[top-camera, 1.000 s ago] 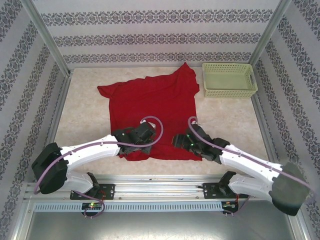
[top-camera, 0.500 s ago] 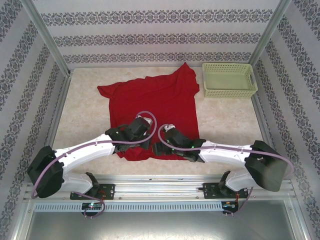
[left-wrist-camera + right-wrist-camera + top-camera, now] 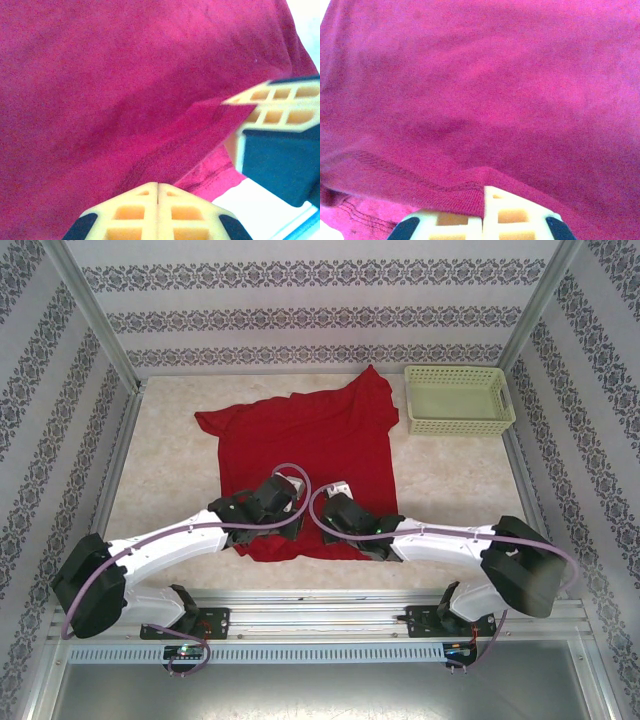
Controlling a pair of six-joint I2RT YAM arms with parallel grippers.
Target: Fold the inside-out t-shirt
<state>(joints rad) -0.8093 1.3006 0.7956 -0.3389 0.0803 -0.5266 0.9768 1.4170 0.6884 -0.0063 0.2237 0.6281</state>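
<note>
The inside-out t-shirt point(image 3: 300, 430) is bright red and lies spread on the pale tabletop, with its near hem bunched between the two arms. My left gripper point(image 3: 290, 523) sits at that hem, and its fingers are pressed together with cloth running up from the tips point(image 3: 158, 186). My right gripper point(image 3: 322, 523) is just beside it, shut with the stitched hem point(image 3: 465, 192) pinched between and draped over its left finger. In the left wrist view the right gripper's fingers point(image 3: 272, 102) show close by, over the red cloth point(image 3: 100, 75).
A pale green lattice basket point(image 3: 460, 424) stands at the far right corner, just off the shirt's right sleeve. Patterned walls and metal posts close in the table on three sides. Bare tabletop point(image 3: 160, 480) lies left and right of the shirt.
My right gripper swung left along the near hem to beside the left gripper and went from open to shut on the hem. The left gripper shifted slightly, still shut.
</note>
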